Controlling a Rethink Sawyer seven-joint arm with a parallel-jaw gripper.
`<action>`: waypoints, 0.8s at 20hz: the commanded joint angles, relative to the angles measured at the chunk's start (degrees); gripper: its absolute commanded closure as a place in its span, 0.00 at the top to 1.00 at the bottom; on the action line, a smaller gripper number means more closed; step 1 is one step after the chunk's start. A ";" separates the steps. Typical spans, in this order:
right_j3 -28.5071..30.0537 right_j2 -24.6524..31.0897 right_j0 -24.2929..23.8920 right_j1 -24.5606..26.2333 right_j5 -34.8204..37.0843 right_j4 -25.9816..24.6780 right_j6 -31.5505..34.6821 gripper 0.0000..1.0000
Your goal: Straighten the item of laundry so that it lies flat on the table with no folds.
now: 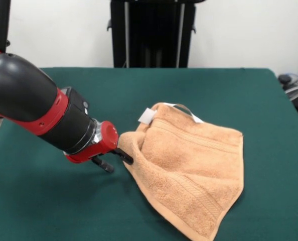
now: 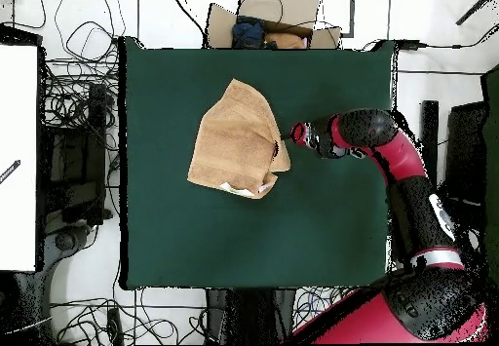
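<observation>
The item of laundry (image 1: 189, 160) (image 2: 237, 139) is a peach-orange towel lying rumpled on the green table (image 1: 48, 201) (image 2: 175, 225). In the front view its left corner is bunched up into a raised fold, and a white tag (image 1: 147, 116) and a loop (image 1: 186, 109) show at its far edge. My gripper (image 1: 115, 160) (image 2: 285, 145) is low over the table at that bunched corner. It stands open: one black finger (image 1: 125, 157) touches the towel's edge, while the other rests apart from it on the felt.
A black stand (image 1: 153, 32) rises behind the table's far edge. In the overhead view a cardboard box (image 2: 263, 25) sits past the table's top edge, cables (image 2: 78, 98) lie on the floor at left, and a white panel (image 2: 18, 157) is at far left.
</observation>
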 commanded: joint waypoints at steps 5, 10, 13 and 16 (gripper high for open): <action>2.00 2.23 0.41 2.28 -3.77 -0.68 -6.33 1.00; 0.03 1.67 0.22 1.53 -1.72 -1.26 -7.77 1.00; -0.58 1.35 0.55 0.59 -0.35 -1.26 -7.43 1.00; -0.23 1.30 1.08 -0.51 0.02 -1.11 -6.44 1.00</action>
